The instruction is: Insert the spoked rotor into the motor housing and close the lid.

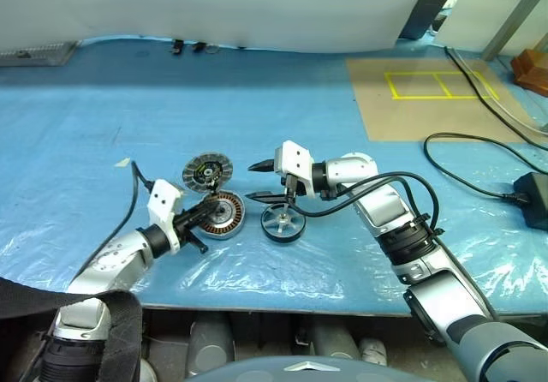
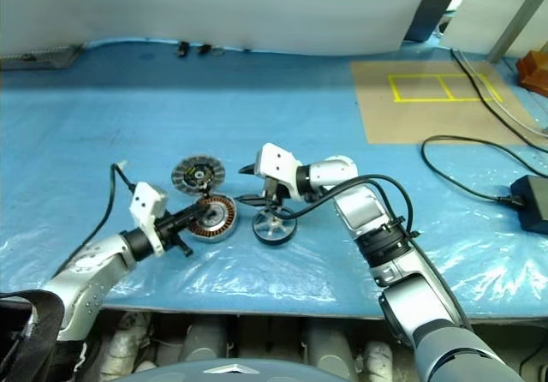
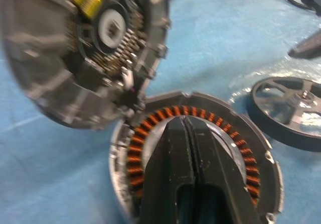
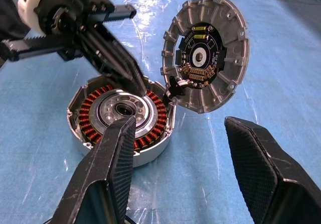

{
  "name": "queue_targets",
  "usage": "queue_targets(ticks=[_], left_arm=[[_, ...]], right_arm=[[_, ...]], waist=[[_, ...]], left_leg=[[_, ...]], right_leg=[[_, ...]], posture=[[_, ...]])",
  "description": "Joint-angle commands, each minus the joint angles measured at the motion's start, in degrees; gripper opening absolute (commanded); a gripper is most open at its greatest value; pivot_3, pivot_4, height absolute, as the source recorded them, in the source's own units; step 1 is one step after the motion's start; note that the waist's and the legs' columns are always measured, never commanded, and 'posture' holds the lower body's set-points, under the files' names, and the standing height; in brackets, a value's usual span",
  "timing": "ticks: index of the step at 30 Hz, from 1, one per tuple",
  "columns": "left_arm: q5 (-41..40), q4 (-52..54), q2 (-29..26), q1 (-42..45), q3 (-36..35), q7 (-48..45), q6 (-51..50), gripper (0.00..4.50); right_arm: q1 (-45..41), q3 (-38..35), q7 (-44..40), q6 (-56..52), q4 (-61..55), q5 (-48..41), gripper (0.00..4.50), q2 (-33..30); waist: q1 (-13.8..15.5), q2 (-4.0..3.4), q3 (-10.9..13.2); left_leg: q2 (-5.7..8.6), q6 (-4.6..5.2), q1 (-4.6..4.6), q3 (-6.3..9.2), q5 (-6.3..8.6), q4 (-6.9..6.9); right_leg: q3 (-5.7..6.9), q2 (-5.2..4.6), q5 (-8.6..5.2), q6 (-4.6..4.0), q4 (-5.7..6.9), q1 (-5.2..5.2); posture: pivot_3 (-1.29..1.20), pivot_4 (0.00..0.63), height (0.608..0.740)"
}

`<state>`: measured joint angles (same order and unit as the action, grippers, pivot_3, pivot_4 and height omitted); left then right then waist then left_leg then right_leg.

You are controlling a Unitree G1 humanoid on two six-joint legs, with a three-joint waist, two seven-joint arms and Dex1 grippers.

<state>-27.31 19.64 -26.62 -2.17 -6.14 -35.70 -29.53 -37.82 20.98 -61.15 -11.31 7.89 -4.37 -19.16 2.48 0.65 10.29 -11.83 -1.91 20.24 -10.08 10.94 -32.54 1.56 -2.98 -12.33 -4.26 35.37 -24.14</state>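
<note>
The rotor lies flat just right of the housing, directly under the spread, empty right tool; left tool clenched over the housing.

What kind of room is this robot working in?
Probably a robot lab or workshop: a blue plastic sheet covers the work surface, a motor housing with copper windings lies open, and yellow tape squares mark a brown board.

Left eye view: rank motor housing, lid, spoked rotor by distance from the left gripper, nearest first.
1. motor housing: under the left gripper tips.
2. lid: just beyond the housing, standing open.
3. spoked rotor: to the housing's right, below the right gripper.
</note>
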Motion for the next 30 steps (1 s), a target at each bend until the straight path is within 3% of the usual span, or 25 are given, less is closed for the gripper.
queue_targets(ticks=[1,15,24,30], left_arm=[[-1.07,1.29,-0.56,0.45,-1.04,0.20,-0.69,0.03],[5.09,3.05,-6.64,-0.52,7.63,-2.17,-2.65,0.03],[3.53,6.46,-7.27,2.57,7.34,-2.15,-5.68,0.03],[0.67,5.90,-4.76,4.97,3.63,-1.01,-5.89,0.03]], right_arm=[[-1.64,-0.12,-0.16,1.44,-0.59,-0.06,2.88,0.52],[-1.34,-0.13,-0.30,1.19,-0.89,0.28,2.88,0.72],[-1.23,-0.03,-0.55,1.28,-0.81,0.58,2.88,0.69],[-1.10,0.01,-0.56,1.34,-0.64,0.76,2.88,0.66]], waist=[[0.01,0.00,0.00],[0.02,0.00,0.00],[0.03,0.00,0.00],[0.07,0.00,0.00]], left_leg=[[0.00,0.00,0.01,0.00,0.00,0.00],[-0.03,0.00,-0.01,0.01,0.00,0.04],[-0.02,0.00,0.01,0.00,0.00,0.05],[-0.01,-0.01,0.03,-0.01,-0.01,0.02]], right_leg=[[0.00,0.00,0.00,0.00,-0.02,0.00],[0.00,0.00,0.00,0.01,-0.03,-0.01],[0.00,-0.01,0.00,0.00,-0.05,-0.01],[0.00,-0.02,0.00,0.00,-0.04,-0.01]], posture=[[0.00,0.150,0.740],[0.00,0.150,0.740],[0.00,0.150,0.740],[0.00,0.150,0.740]])
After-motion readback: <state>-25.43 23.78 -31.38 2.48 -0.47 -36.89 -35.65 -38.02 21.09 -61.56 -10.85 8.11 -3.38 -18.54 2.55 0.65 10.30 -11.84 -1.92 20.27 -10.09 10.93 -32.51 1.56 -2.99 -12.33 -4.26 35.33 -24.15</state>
